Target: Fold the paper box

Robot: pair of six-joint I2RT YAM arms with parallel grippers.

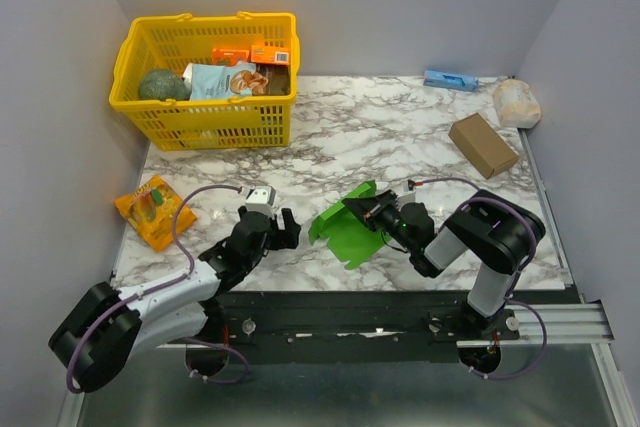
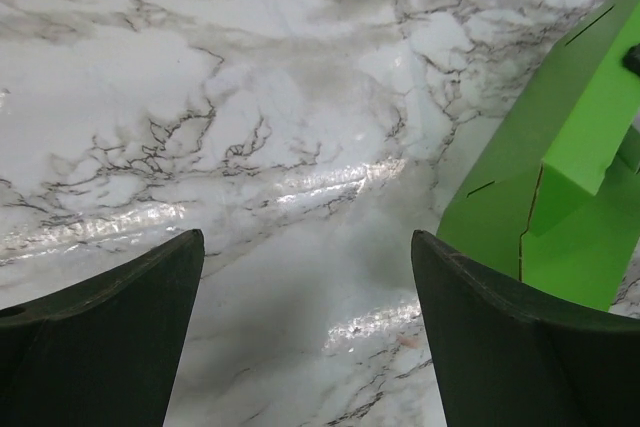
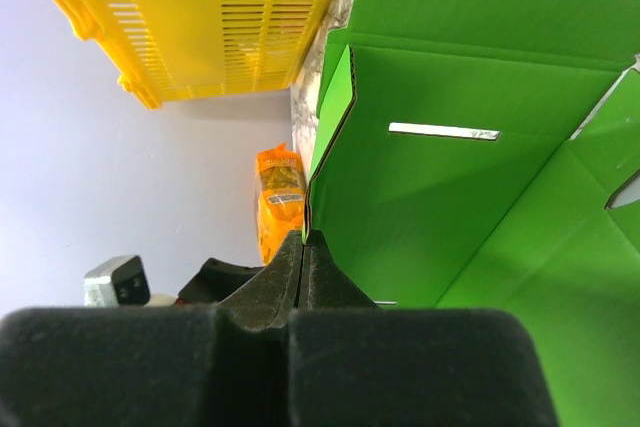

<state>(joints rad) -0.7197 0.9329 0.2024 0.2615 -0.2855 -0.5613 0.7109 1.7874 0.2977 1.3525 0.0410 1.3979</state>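
1 paper box [image 1: 342, 229] edge between tight right jaws

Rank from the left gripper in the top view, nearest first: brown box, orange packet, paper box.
1. paper box: just right of the left gripper.
2. orange packet: out to the left.
3. brown box: far right, toward the back.
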